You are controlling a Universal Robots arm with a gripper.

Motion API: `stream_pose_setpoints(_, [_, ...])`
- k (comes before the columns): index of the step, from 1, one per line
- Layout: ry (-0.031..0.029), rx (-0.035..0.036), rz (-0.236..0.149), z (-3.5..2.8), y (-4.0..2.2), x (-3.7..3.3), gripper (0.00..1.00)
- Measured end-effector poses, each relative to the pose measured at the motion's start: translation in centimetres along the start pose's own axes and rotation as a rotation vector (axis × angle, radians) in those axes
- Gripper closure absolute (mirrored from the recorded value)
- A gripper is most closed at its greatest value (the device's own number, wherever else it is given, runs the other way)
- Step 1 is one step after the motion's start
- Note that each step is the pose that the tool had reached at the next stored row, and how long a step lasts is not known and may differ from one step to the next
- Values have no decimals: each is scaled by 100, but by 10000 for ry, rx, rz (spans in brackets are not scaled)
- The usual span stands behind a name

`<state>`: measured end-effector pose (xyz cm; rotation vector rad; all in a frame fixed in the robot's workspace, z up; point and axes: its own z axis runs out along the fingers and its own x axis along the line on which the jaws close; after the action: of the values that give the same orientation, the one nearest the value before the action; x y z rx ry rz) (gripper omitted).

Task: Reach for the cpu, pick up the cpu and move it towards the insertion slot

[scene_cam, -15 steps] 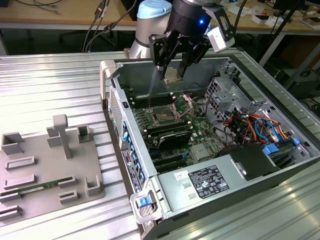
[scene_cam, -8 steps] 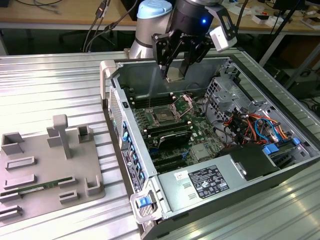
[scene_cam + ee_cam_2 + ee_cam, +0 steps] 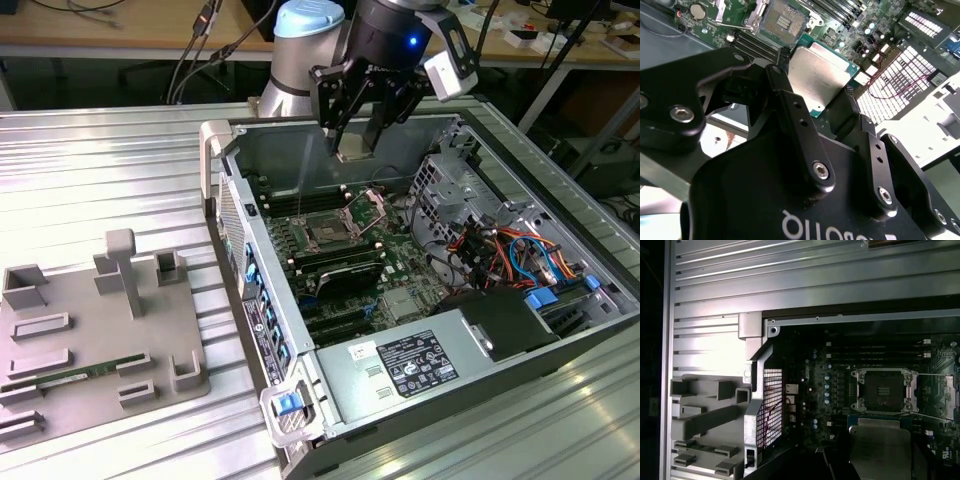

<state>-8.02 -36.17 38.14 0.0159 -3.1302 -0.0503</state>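
Hand (image 3: 832,107) clamped on cpu (image 3: 821,77) by opposite edges, held above slot (image 3: 785,20). Cpu judged light, stiff, fragile underside; edge grip suited.

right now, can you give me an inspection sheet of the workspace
surface: ribbed metal table, with an open computer case on it
job's things: cpu held in the air above the green board; insertion slot open and empty, its frame lifted
clutter: grey plastic tray at the exterior view's left, a green memory stick lying in it
grippers: gripper shut on the cpu, fingers against its edges
cables: orange and blue bundle inside the case; black leads behind the arm
surroundings: wooden benches behind the table
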Motion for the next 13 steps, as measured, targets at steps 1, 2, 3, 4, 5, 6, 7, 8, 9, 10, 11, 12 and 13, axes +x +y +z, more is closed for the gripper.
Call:
stream_pose_setpoints(1, [1,1,0,0,7,-14,45])
stream_pose_setpoints(2, [1,1,0,0,12,-24,45])
stream_pose_setpoints(3, [1,0,0,0,15,-29,45])
stream_pose_setpoints(4, [0,0,0,0,18,-36,45])
stream_pose_setpoints(5, [1,0,0,0,22,-42,45])
stream_pose_setpoints(6, [1,1,1,0,26,-47,45])
stream_pose_setpoints(7, [0,0,0,0,31,-58,45])
stream_pose_setpoints(8, [0,1,0,0,36,-67,45])
stream_pose_setpoints(9, [0,0,0,0,39,-72,45])
stream_pose_setpoints(10, [0,1,0,0,41,-78,45])
stream_pose_setpoints(11, [0,1,0,0,44,-83,45])
stream_pose_setpoints(12, [0,1,0,0,46,-88,45])
stream_pose_setpoints(13, [0,1,0,0,51,-99,45])
